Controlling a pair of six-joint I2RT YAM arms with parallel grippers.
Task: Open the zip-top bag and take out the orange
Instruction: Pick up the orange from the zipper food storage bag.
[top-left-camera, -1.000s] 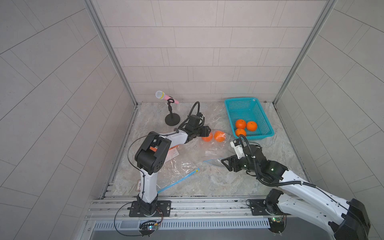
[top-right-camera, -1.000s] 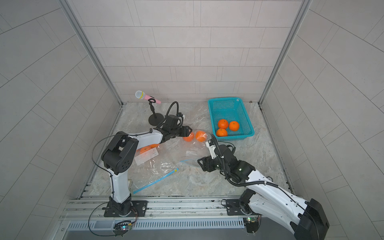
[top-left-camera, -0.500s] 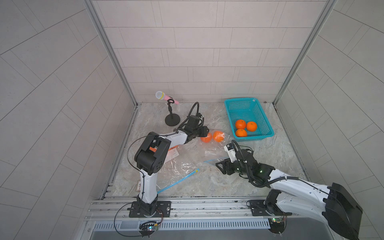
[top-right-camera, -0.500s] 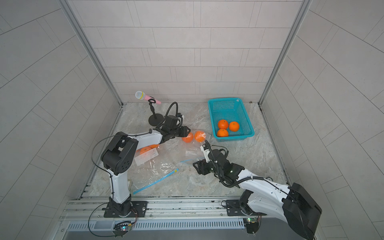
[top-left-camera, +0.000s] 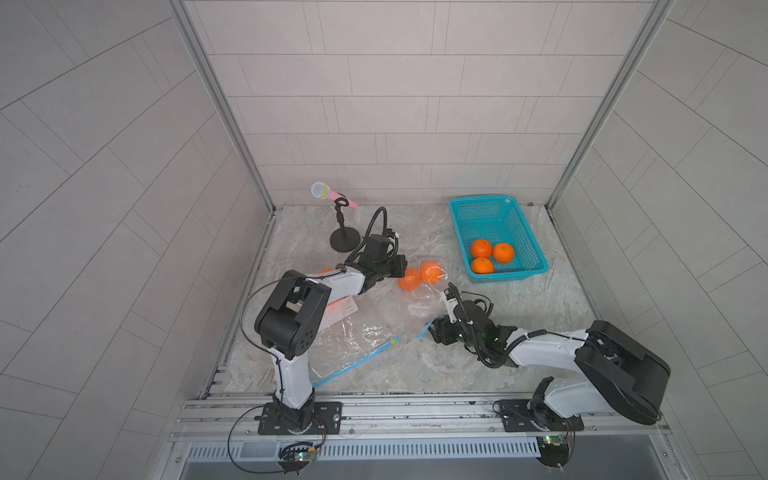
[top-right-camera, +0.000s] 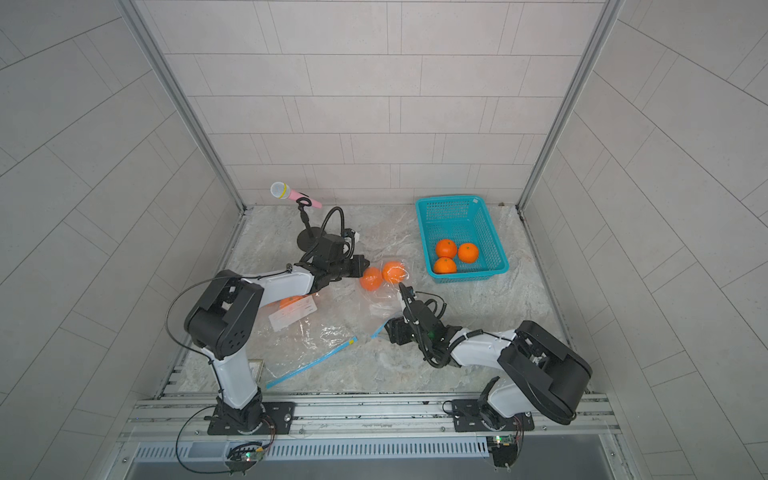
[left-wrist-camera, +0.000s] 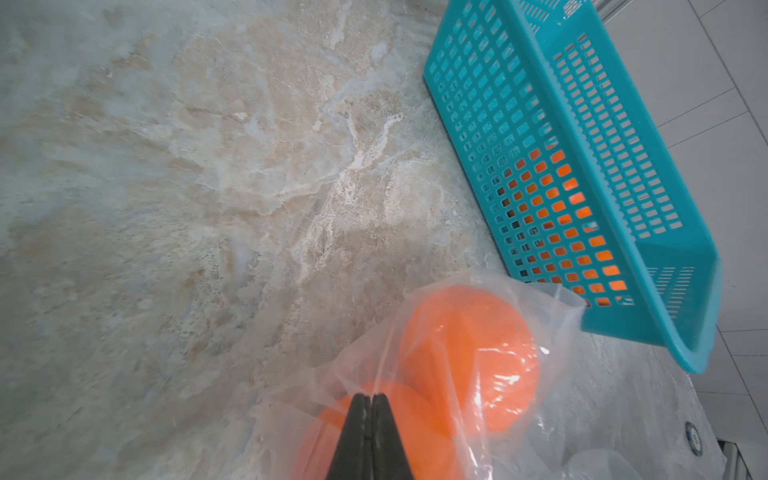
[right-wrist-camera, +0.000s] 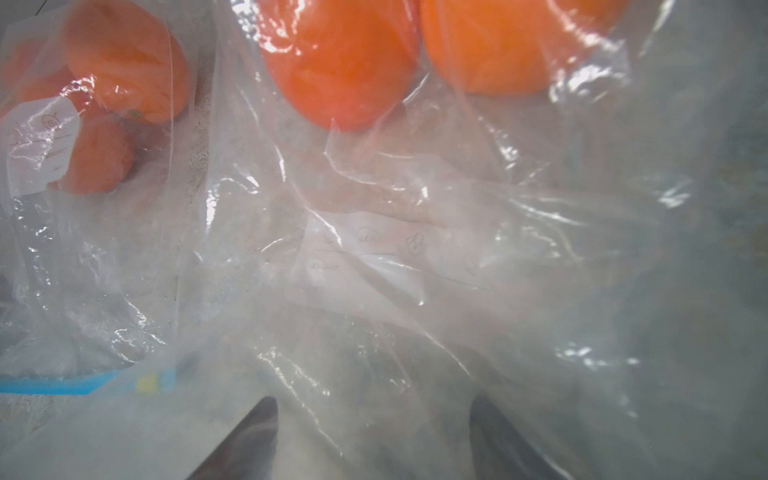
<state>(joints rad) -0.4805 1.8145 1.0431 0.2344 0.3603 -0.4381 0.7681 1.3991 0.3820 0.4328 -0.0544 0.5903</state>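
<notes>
A clear zip-top bag (top-left-camera: 420, 308) lies mid-table in both top views, with two oranges (top-left-camera: 430, 272) (top-right-camera: 371, 278) at its far end. My left gripper (left-wrist-camera: 370, 400) is shut, pinching the bag film right over the nearer orange (left-wrist-camera: 415, 440); the other orange (left-wrist-camera: 469, 357) sits beside it. In a top view this left gripper (top-left-camera: 401, 266) touches the bag's far end. My right gripper (top-left-camera: 434, 332) is at the bag's near end by the blue zip strip (right-wrist-camera: 83, 384). In the right wrist view its fingers (right-wrist-camera: 257, 436) stand wide apart behind cloudy film, holding nothing.
A teal basket (top-left-camera: 482, 200) with three oranges stands at the back right. A pink microphone on a black stand (top-left-camera: 332, 194) is at the back left. A second clear bag (top-left-camera: 353, 334) with oranges and a white label lies beside and under my left arm.
My left gripper has closed on the bag film by the oranges. My right arm has folded lower and its gripper has slid left to the bag's near end.
</notes>
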